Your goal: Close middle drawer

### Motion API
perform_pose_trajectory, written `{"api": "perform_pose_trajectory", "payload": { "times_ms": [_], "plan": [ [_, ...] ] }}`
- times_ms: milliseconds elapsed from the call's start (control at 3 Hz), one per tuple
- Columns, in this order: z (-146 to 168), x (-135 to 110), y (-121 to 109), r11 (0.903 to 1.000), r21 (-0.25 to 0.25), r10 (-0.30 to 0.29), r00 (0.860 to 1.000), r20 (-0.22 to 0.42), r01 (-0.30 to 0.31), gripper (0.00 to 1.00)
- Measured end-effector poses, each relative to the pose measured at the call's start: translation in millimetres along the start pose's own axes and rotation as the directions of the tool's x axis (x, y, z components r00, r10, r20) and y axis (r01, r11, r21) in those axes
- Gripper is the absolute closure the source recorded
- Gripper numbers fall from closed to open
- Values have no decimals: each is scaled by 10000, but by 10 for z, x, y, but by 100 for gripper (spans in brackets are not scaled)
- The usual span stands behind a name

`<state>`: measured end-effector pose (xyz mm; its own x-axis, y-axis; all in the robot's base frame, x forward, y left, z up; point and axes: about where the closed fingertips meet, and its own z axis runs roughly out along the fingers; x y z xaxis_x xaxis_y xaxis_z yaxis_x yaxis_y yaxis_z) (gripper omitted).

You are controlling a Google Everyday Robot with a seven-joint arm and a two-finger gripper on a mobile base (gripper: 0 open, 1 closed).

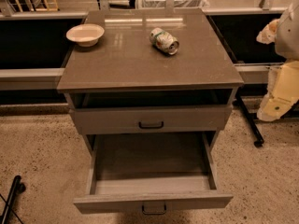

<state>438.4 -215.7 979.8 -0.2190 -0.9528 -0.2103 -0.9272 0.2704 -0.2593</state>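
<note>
One gripper [273,107] hangs at about three o'clock in our view, off the right side of the cabinet [140,69] and touching nothing we can make out; we cannot tell whether it is spread or closed. From it the middle drawer [152,200] lies at roughly eight o'clock, well apart, pulled far out with its grey box open to view and its dark handle [154,209] at six o'clock. Farther off, at nine o'clock from the gripper, we see the top drawer [112,119] nearly shut, and at ten o'clock, on the cabinet's top, a tipped can [164,41] and a white bowl [85,34].
</note>
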Motion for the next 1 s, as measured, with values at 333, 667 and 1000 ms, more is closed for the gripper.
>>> {"api": "perform_pose_trajectory", "payload": {
  "times_ms": [333,667,1000],
  "plan": [
    [82,-6,-12,10000,-25,20,10000,34,-20,0],
    [688,73,195,9989,-235,-407,9983,414,417,0],
    [1351,210,369,9969,-276,-718,9963,475,731,0]
  ]
}}
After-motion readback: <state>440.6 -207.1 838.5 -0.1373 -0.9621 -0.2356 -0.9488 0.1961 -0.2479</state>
